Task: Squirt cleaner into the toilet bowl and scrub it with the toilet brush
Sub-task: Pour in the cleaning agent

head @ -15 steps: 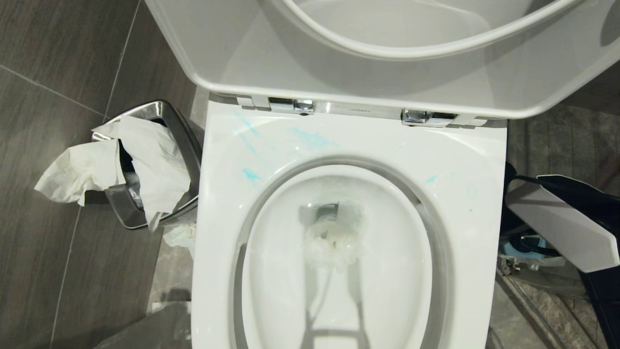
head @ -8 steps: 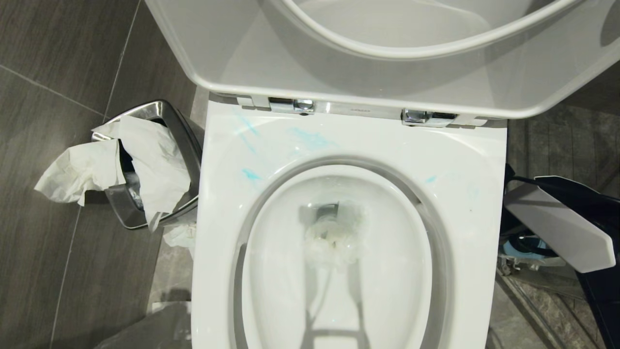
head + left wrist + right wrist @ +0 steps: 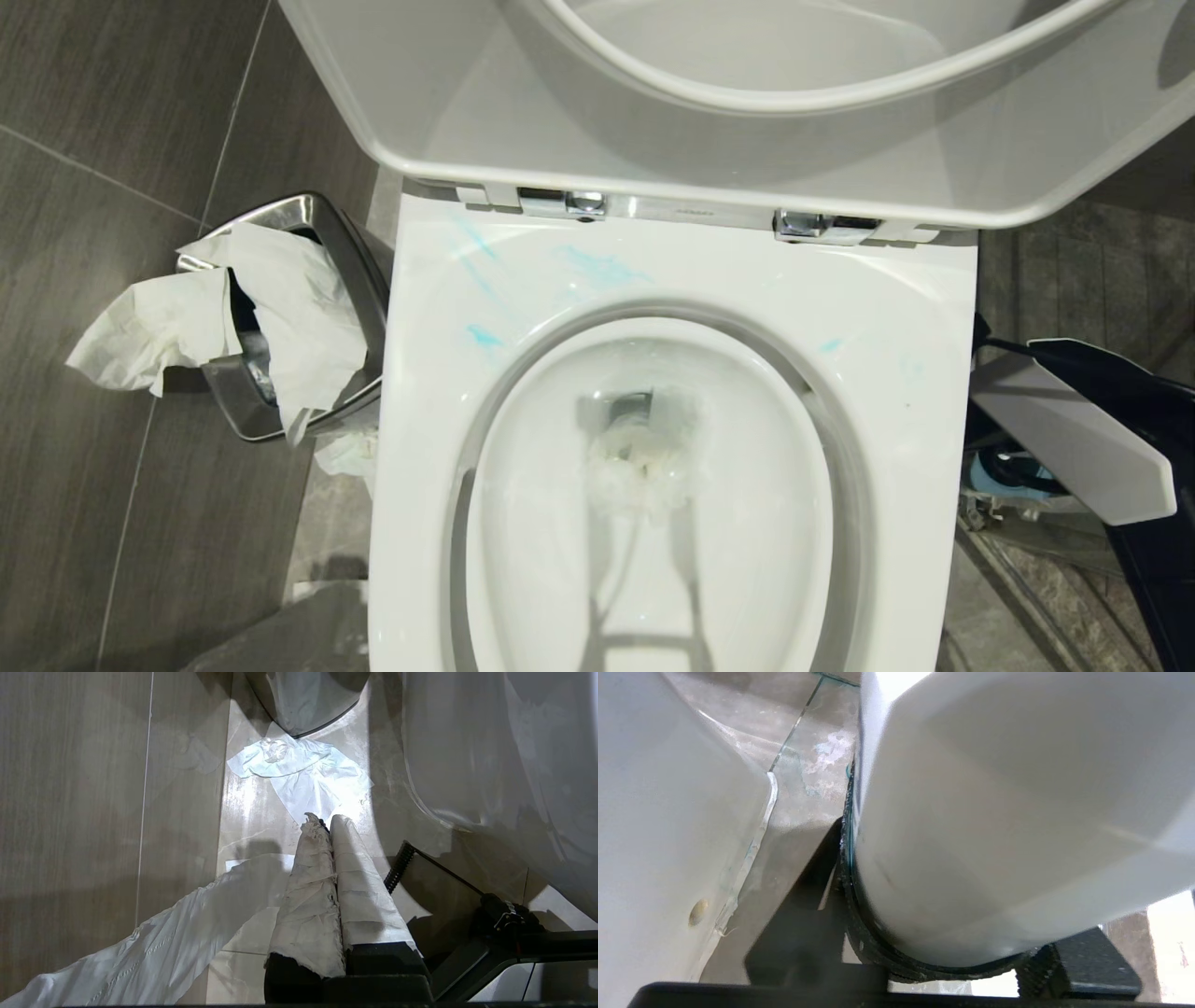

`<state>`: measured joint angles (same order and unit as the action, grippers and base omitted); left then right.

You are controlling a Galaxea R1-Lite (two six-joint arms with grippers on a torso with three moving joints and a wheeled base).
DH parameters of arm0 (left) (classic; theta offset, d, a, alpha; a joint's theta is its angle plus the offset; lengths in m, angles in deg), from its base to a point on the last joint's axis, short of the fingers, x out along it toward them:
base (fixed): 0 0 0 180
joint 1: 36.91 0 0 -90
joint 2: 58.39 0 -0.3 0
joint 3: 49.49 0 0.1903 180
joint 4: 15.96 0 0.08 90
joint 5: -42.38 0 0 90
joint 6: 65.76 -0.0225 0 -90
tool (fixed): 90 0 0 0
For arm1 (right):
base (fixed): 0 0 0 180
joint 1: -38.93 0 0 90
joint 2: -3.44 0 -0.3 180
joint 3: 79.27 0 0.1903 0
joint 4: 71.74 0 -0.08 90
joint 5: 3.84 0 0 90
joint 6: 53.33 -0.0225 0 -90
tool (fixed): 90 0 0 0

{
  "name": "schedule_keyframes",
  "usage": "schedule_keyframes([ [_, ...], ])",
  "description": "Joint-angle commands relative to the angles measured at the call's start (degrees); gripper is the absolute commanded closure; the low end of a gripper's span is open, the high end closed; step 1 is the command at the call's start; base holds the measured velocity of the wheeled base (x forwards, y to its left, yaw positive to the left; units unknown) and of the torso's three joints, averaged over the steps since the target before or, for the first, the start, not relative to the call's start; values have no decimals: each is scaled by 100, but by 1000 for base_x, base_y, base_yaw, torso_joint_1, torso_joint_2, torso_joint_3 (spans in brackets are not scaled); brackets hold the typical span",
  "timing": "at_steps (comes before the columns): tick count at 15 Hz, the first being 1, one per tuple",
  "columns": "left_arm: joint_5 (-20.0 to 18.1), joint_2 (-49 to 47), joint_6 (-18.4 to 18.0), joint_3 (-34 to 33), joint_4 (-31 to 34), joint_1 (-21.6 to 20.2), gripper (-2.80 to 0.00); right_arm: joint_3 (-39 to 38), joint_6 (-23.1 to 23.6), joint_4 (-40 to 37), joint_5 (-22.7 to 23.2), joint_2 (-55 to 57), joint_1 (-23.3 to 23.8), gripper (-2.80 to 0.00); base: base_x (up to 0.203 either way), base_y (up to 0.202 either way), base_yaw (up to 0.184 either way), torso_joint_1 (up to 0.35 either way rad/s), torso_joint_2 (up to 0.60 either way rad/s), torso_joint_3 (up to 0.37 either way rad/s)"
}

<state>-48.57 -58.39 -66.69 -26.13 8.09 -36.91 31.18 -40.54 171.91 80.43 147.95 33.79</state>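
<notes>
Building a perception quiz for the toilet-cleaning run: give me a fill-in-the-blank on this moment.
1. The lid of the toilet bowl is ____.
2. The cleaner smeared on the rim is ____ in colour.
3. The steel waste bin stands on the robot's ____ side of the bowl.
4. The left pincer, over the floor, is ____.
Missing words: raised; blue; left; shut.

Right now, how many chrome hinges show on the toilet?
2. Both sit along the back edge of the toilet bowl, under the raised seat: the left hinge and the right hinge. None looks hidden.
</notes>
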Motion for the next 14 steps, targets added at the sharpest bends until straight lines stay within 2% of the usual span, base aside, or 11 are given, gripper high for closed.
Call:
schedule_keyframes([
  [1,-1,0,-4,0,2,0,0,98,-4,65,-25,6,36,0,0,0,0,0,0,0],
  [4,-1,0,-4,0,2,-8,0,266,-20,65,-98,24,94,0,0,0,0,0,0,0],
  [7,-1,0,-4,0,2,-3,0,158,13,65,-373,15,128,0,0,0,0,0,0,0],
  [11,-1,0,-4,0,2,-9,0,-227,-72,65,-464,-301,287,0,0,0,0,0,0,0],
  [14,-1,-6,-4,0,2,-6,0,-796,-81,65,-487,-783,343,0,0,0,0,0,0,0],
])
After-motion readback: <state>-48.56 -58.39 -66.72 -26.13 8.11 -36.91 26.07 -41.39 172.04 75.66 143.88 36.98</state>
